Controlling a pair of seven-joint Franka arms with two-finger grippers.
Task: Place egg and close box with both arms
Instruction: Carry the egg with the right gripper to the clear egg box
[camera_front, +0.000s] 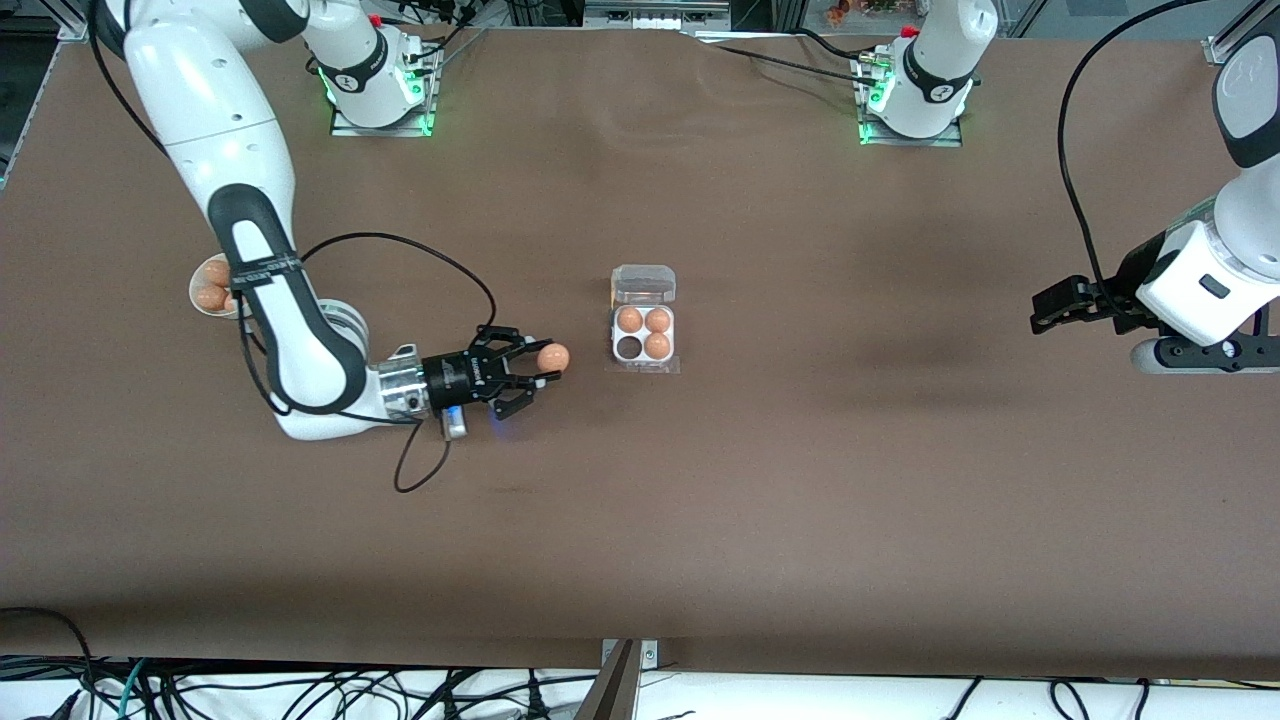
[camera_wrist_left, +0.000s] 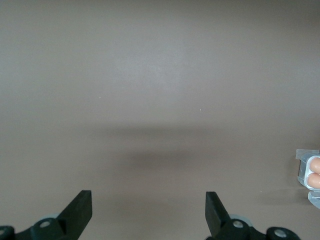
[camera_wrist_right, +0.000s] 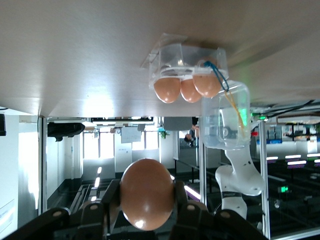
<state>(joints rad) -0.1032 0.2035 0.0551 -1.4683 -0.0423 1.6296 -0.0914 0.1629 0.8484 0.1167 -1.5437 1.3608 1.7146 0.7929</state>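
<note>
My right gripper (camera_front: 548, 362) is shut on an orange-brown egg (camera_front: 553, 357) and holds it over the table beside the box, toward the right arm's end. In the right wrist view the egg (camera_wrist_right: 147, 194) sits between the fingers (camera_wrist_right: 186, 210). The clear box (camera_front: 643, 335) lies open mid-table with its lid (camera_front: 643, 284) folded back. It holds three eggs and has one empty cell (camera_front: 629, 347). It also shows in the right wrist view (camera_wrist_right: 170, 57) and at the edge of the left wrist view (camera_wrist_left: 311, 172). My left gripper (camera_front: 1045, 312) is open and empty and waits over bare table at the left arm's end (camera_wrist_left: 148, 200).
A white bowl (camera_front: 200, 295) with more eggs (camera_front: 215, 272) sits at the right arm's end, partly hidden by the right arm. A black cable (camera_front: 420, 255) loops over the table beside the right arm. The brown table (camera_front: 850, 480) spreads wide around the box.
</note>
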